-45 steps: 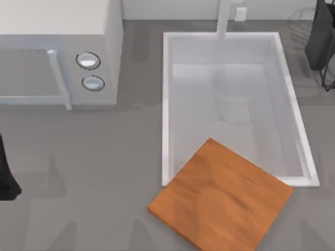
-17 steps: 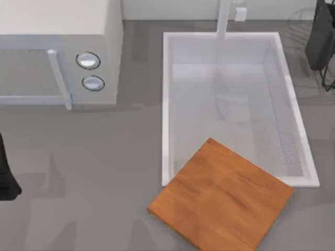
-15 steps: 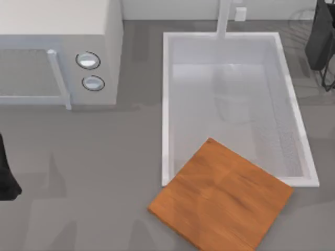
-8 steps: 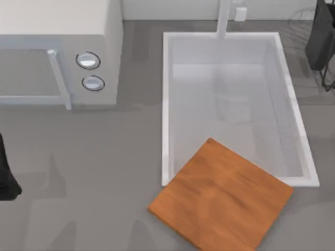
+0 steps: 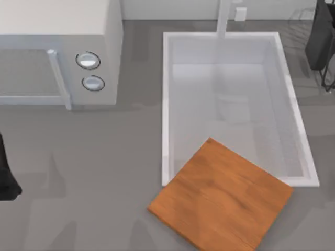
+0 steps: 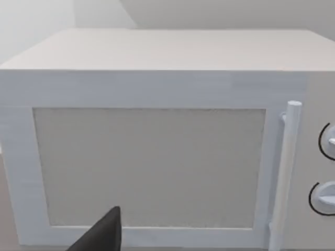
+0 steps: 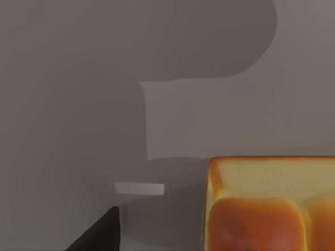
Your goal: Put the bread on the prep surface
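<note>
A small golden-orange chunk of bread [image 7: 269, 209] with a paler upper face is seen in the right wrist view, lying on the grey countertop [image 7: 78, 78] close under that camera and just beside the dark tip of the right gripper [image 7: 99, 234], but apart from it. Nothing is held by this gripper, and whether it is released or clenched cannot be told. The bread is cut by the edge of the view, so its long axis cannot be judged. In the top view the right arm [image 5: 320, 39] is out of sight. The large square board of orange-brown wood [image 5: 220, 196] is laid across the near rim of the sink, partly over the basin, with nothing on it. The left arm [image 5: 5, 180] is parked well to the left of the sink, and its gripper [image 6: 99, 235] is turned to the white microwave [image 6: 157, 157]; its state also cannot be told. The right arm is judged the nearer one, so the bread is probably to be grasped by it and then carried along the sink to the board
</note>
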Tool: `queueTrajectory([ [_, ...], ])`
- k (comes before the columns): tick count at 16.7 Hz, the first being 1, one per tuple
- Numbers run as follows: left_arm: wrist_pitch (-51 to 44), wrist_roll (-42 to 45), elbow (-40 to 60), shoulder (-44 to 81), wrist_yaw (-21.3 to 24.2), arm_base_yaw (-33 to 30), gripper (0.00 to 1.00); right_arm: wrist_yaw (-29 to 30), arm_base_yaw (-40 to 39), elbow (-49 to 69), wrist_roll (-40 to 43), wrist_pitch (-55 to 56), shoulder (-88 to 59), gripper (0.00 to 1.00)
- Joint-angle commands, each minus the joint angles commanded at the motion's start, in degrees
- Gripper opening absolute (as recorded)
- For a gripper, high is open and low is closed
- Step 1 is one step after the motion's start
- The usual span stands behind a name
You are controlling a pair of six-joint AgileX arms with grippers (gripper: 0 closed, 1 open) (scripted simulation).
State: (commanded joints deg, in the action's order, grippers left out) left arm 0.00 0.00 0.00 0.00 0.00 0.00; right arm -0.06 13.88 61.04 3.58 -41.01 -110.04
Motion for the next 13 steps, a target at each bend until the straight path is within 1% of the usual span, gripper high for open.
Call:
queueTrajectory([
  [2, 0.0, 0.0, 0.0, 0.0, 0.0, 0.0, 1.0, 0.0, 0.0, 0.0, 0.0, 0.0, 0.0, 1.0],
  [13, 0.0, 0.0, 0.0, 0.0, 0.0, 0.0, 1.0, 0.0, 0.0, 0.0, 0.0, 0.0, 0.0, 0.17],
])
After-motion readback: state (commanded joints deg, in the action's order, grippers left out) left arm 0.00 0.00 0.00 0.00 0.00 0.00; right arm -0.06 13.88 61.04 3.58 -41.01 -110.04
